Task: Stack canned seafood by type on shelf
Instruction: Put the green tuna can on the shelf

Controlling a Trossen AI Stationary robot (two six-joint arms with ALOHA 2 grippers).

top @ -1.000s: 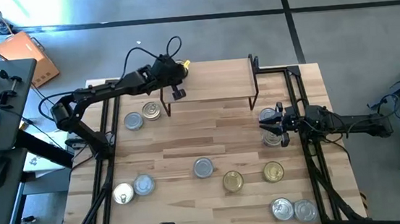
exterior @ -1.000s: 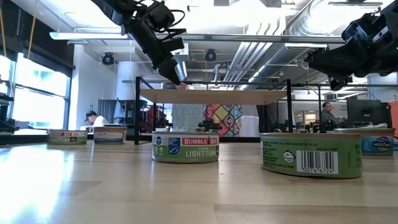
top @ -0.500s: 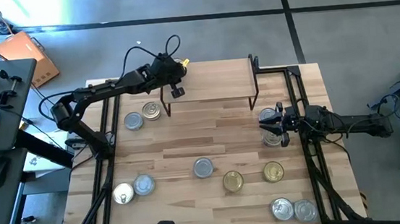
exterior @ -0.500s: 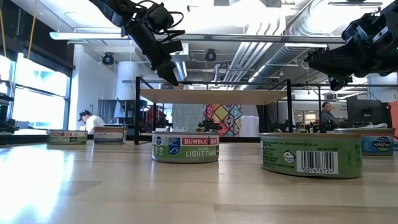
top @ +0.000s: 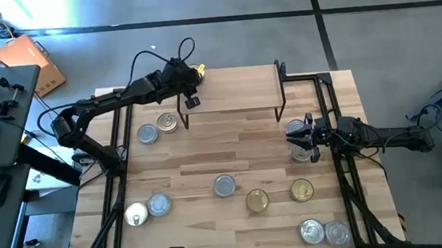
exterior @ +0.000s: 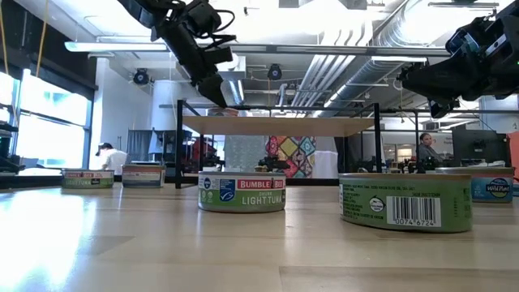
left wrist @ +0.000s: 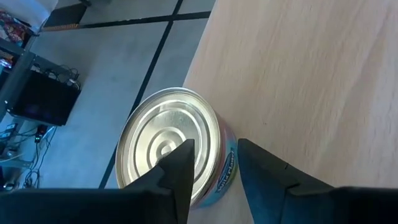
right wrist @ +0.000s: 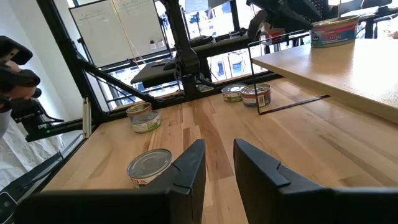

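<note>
The left pincer [top: 192, 101] hangs over the far left corner of the shelf [top: 238, 89], and its jaws have parted over the last second: a moment ago they were clenched, now they stand apart on either side of the rim of a silver-lidded tin [left wrist: 174, 146] without pressing it. That tin sits flat on the shelf's wooden top, right at the corner edge, with the floor showing past it. In the low view the pincer has also lifted a little, off the shelf's top. I judge this as one can about to be grasped; the next call is for the left arm to close on it and lift it.

The right pincer [top: 301, 139] hovers above the table [top: 207, 153] at its right side, just over two tins [top: 295, 127] beside the shelf's right leg. Its fingers stand slightly apart and grasp nothing.

Further out, the rest of the canned seafood remains on the table: two tins [top: 157, 129] left of the shelf, two at the near left [top: 147, 210], three across the near middle [top: 257, 197] and two at the near right corner [top: 324, 231]. Most of the stacking is ahead.
</note>
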